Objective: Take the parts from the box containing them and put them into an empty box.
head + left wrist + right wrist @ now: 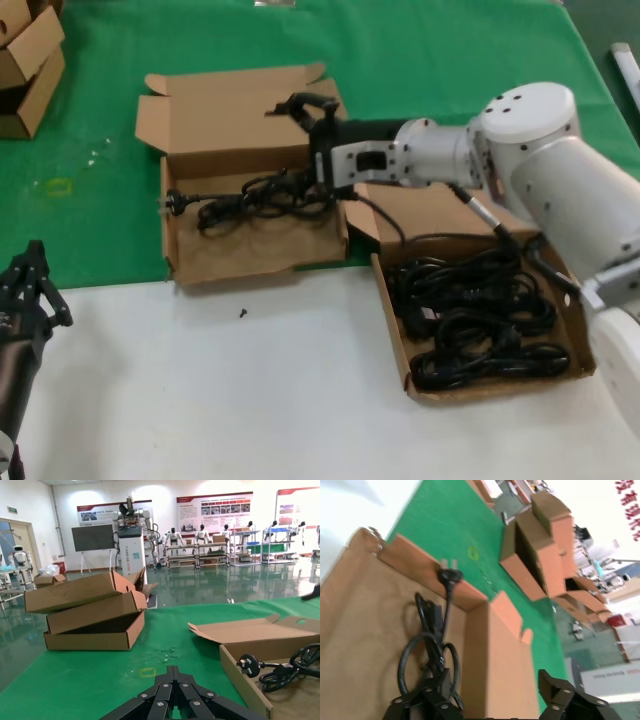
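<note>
Far left, the left hand [30,285] sits low over the white part of the bench [250,390], idle, nothing in it; its fingers are shut. Stacked brown cartons [90,610] wait beyond it on the green cloth [90,210], no part of this.

Moving across to the left-hand box [255,240], flap lid thrown back: one black power cord [262,195] lies inside it, plug [172,198] stretched toward the box's left wall, loops bunched toward the right. This reads as the receiving box, first cord delivered.

Right over those loops, the right hand [305,115] reaches in from the right, fingers spread wide. In the right wrist view one finger [427,700] sits right at the coil and the other [565,692] stands well clear; no grip on anything.

Far right, the box containing the rest [575,340], with a heap of cords [480,320] tangled together.

The worry, as I judge it: that near finger looks close enough to catch a loop, so pulling away could drag the cord back out or tip it over the wall. And in that heap, grabbing one bundle may well lift its neighbour too.
</note>
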You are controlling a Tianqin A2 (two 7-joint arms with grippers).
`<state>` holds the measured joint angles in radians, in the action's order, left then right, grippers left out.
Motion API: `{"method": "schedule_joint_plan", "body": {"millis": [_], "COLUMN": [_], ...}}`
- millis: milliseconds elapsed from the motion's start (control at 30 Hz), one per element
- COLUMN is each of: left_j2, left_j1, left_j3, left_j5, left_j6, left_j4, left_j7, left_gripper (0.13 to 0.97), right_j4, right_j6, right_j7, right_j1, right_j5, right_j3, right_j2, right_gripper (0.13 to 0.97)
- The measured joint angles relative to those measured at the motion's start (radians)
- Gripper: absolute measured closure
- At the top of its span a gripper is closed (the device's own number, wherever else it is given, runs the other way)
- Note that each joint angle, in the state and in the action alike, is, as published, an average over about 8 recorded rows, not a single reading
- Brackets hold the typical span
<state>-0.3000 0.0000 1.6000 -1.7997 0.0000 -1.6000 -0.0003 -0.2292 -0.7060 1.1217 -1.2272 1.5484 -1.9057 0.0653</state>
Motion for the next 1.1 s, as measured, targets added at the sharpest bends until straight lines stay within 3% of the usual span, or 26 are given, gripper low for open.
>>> {"method": "schedule_joint_plan", "body": {"millis": [100,233,300,500,800,1100], "left_j2": [0.000,0.000,0.000,0.000,0.000,0.000], "left_j1": [0.000,0.000,0.000,0.000,0.000,0.000], "left_j3": [0.000,0.000,0.000,0.000,0.000,0.000], "left_j5": [0.000,0.000,0.000,0.000,0.000,0.000], "left_j6": [0.000,0.000,0.000,0.000,0.000,0.000], "left_j4": [0.000,0.000,0.000,0.000,0.000,0.000], "left_j7": [0.000,0.000,0.000,0.000,0.000,0.000], "left_gripper": [0.955,0.955,0.955,0.946,0.892,0.824], "right_j4": [-0.118,-0.255,-0.295,-0.329,-0.413,-0.536], "right_j6": [0.004,0.010,0.012,0.019,0.075,0.156], "right_j7": [-0.092,-0.199,-0.231,-0.257,-0.327,-0.429], "right_j1": [0.039,0.087,0.100,0.118,0.208,0.339], "right_j5": [-0.023,-0.051,-0.060,-0.063,-0.037,0.000], "right_j3": [-0.019,-0.040,-0.046,-0.047,-0.018,0.023], "right_j2": [0.038,0.085,0.099,0.109,0.119,0.134], "right_gripper": [0.488,0.488,0.440,0.297,0.178,0.130]}}
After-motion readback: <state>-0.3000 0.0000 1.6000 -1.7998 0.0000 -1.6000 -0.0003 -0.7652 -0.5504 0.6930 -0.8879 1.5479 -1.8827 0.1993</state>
